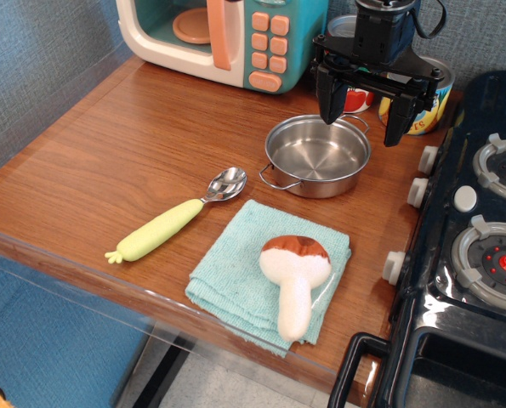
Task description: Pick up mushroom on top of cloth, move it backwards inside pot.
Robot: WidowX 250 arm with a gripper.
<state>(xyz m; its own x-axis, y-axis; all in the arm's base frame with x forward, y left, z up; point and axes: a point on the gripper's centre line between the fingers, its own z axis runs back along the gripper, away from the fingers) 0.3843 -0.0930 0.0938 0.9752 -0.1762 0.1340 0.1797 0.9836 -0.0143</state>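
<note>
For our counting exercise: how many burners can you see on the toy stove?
2. One burner sits at the far right edge, partly cut off; the other burner lies nearer the camera on the stove. More may lie outside the picture.

I log the mushroom [293,276] lying on the cloth [235,280] at the table's [108,161] front edge. Pot [315,155] sits behind the cloth; spoon [178,216] left of it. Microwave [227,38] at back, can [425,102] behind-right of pot, stove [482,221] to the right.
</note>
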